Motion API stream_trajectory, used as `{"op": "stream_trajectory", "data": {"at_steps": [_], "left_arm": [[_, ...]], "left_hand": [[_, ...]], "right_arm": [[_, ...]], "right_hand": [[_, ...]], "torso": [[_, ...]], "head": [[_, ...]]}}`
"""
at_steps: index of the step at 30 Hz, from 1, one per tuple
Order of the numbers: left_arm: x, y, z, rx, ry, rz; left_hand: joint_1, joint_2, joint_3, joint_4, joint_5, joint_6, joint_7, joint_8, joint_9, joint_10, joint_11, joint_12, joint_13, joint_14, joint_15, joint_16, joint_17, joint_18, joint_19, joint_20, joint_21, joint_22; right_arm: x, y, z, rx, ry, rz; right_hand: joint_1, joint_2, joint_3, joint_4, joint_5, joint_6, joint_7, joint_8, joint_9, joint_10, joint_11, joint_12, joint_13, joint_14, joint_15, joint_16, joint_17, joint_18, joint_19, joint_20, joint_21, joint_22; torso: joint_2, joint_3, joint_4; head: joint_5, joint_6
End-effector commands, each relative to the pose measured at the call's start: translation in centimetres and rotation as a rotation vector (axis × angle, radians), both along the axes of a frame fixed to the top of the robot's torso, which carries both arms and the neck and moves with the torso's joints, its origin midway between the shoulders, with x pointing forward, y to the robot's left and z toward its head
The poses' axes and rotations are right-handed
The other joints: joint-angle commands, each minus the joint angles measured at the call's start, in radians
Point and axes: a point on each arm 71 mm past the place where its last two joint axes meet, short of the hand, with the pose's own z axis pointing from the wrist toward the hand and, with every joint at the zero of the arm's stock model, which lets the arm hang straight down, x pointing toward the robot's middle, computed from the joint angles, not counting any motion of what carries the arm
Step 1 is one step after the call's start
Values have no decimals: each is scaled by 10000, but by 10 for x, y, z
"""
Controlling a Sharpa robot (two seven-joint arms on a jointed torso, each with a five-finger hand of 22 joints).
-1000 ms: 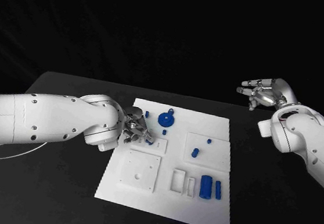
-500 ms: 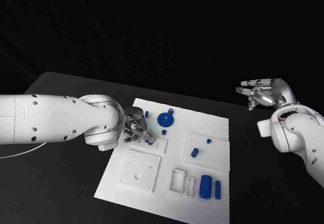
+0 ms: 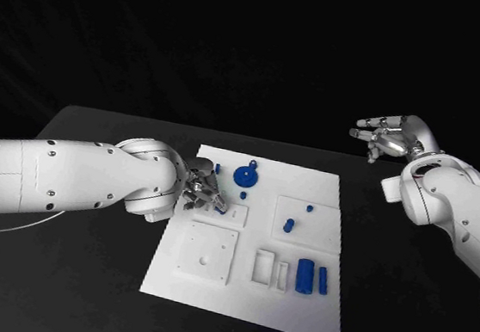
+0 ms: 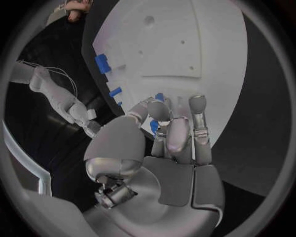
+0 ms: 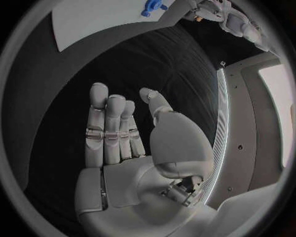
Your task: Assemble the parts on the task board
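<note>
Task board (image 3: 243,306) lies mid-table as the left hand (image 3: 200,191) pinches a small blue part (image 4: 154,127) over its left edge, barely moved in the last second, suggesting careful seating. Right hand (image 3: 386,137) hovers released, well apart.

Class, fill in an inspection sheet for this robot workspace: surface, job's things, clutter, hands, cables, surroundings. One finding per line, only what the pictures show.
Surface: black table.
Job's things: white task board mid-table; blue parts on it, including a round part at the far end and two cylinders lying flat nearer.
Clutter: nothing seen.
Hands: left hand pinches a small blue part over the board; right hand raised off the board, holding nothing, fingers apart.
Cables: thin white cables under the left arm.
Surroundings: dark.
</note>
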Motion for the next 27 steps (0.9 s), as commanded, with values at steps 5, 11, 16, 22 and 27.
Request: {"op": "stream_trajectory", "data": {"at_steps": [5,11,16,22,27], "left_arm": [[-4,-1,-5,422,354,-334],[-4,-1,-5,493,487,-385],[-5,-2,-6,559,596,-452],[-5,-3,-7,603,665,-500],[-5,-4,-7,592,685,-517]], "left_hand": [[-11,-5,86,-33,58,2296,-1238,314,6457,324,-120,-7,34,-11,51,-32,-2,93,10,20,-80,23],[-57,7,56,7,-69,2290,-1240,323,6455,321,-118,-26,33,-12,53,-42,-16,87,4,8,-123,22],[-94,43,-23,100,-320,2294,-1242,335,6452,325,-115,-27,56,-12,57,-52,-28,64,8,-9,-159,28],[-151,97,-90,223,-451,2302,-1244,349,6451,327,-111,-16,81,-10,62,-50,-25,39,15,-31,-183,38],[-420,247,-68,382,-475,2302,-1255,376,6471,326,-121,32,141,-2,59,-35,-8,3,26,-58,-217,53]], "right_arm": [[0,2,0,-15,29,187],[0,2,0,-17,34,186],[0,2,0,-17,37,186],[0,2,0,-17,38,184],[0,2,0,-15,39,188]], "right_hand": [[-108,-1,69,32,60,23,53,24,-16,-68,-8,-11,-14,28,-8,-59,12,173,347,80,-38,13],[-108,-2,70,32,62,23,53,24,-16,-68,-8,-11,-14,28,-8,-59,12,173,348,80,-38,13],[-116,-5,98,34,106,25,53,24,-16,-68,-10,-11,-17,28,-10,-61,15,172,348,79,-34,19],[-125,-10,112,38,128,27,55,24,-16,-68,-8,-12,-18,30,-9,-61,17,172,347,79,-33,22],[-145,-12,139,52,175,27,53,23,-17,-68,-12,-11,-18,30,-11,-61,20,171,349,77,-25,27]], "torso": [[3,-2,0],[0,0,0],[4,3,-4],[2,4,-7],[2,8,-9]], "head": [[7,-13],[13,-21],[9,-26],[7,-28],[7,-21]]}}
